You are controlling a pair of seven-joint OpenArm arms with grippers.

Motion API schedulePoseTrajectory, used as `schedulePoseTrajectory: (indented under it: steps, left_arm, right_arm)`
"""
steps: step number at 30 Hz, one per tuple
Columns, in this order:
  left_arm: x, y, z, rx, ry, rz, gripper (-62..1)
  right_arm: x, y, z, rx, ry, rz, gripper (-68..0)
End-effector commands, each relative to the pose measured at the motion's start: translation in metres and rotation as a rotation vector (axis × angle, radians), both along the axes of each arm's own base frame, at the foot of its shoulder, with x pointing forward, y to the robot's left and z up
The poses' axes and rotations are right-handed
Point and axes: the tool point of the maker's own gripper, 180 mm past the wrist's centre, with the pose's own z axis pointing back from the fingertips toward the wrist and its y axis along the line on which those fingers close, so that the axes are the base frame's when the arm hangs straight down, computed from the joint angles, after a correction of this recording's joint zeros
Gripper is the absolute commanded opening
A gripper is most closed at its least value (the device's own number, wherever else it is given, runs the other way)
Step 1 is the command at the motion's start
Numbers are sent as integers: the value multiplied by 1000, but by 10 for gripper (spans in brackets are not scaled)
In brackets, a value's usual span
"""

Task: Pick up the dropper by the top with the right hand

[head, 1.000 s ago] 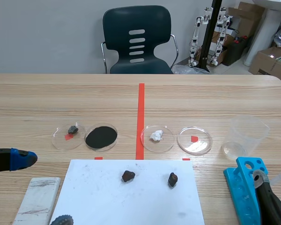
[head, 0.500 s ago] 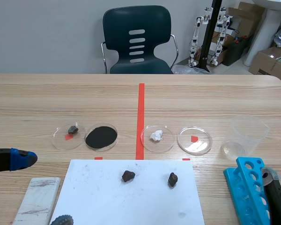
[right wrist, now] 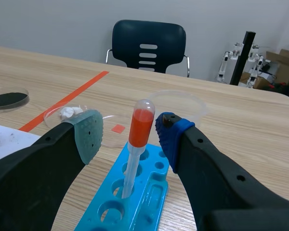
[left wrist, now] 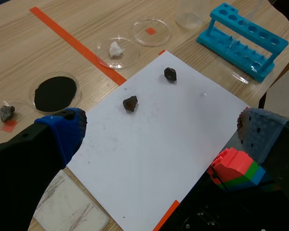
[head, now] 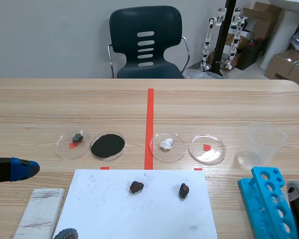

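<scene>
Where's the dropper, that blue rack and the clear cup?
Dropper (right wrist: pixel 141 126): right wrist view, on its red bulb.
Rack (head: pixel 254 203): scene view, on its side wall.
Cup (head: pixel 263 142): scene view, on its clear wall.

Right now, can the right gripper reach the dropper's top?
Probably yes: the right gripper is open around the red top of the dropper, which stands in the blue rack; nothing blocks it.

Laboratory workroom: petri dishes (head: pixel 214 152), blue tube rack (head: pixel 255 192), plastic beaker (head: pixel 262 141), small humanoid robots (head: pixel 208 40), cardboard boxes (head: pixel 289 63).
</scene>
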Motion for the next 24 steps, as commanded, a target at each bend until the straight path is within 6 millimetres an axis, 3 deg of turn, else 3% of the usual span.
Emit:
schedulePoseTrajectory:
  steps: [1, 24]
  left_arm:
    - [2, -1, 5, -21, -14, 6, 14]
    - [2, -1, 5, -21, -14, 6, 14]
  right_arm:
    - [4, -4, 8, 2, -28, -7, -417]
    - [4, -7, 10, -10, -46, -29, -582]
